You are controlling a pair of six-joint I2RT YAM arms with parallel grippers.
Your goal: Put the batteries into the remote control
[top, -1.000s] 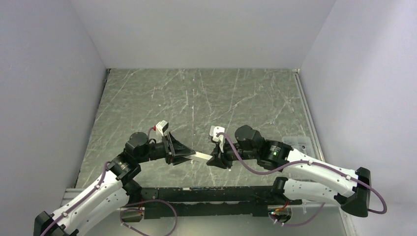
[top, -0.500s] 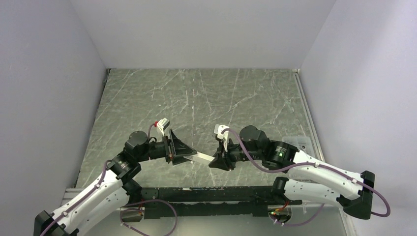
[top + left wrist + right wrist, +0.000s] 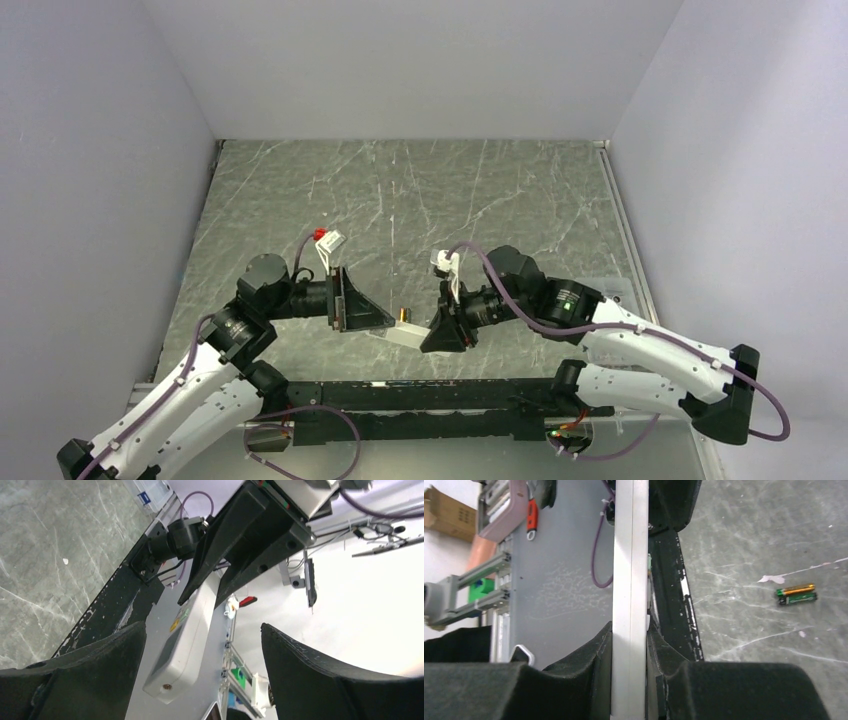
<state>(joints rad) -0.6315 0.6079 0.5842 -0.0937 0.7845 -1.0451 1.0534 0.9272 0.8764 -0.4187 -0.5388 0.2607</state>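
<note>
Near the table's (image 3: 400, 200) front edge | remote control (image 3: 412, 332) pinched at one end by right gripper (image 3: 629, 640) | left gripper (image 3: 202, 630) spread wide, holding nothing | batteries (image 3: 796, 594) lying on table | judged: none loaded, both left to insert

A grey marbled bench (image 3: 450, 190) is lying between plain white walls (image 3: 400, 60), its surface showing pale scratches. A clear plastic container (image 3: 606, 290) is sitting at its right edge. Beyond the near edge, a cardboard box (image 3: 446, 511), a green block (image 3: 481, 590) and a red-handled tool (image 3: 531, 517) are showing.
</note>
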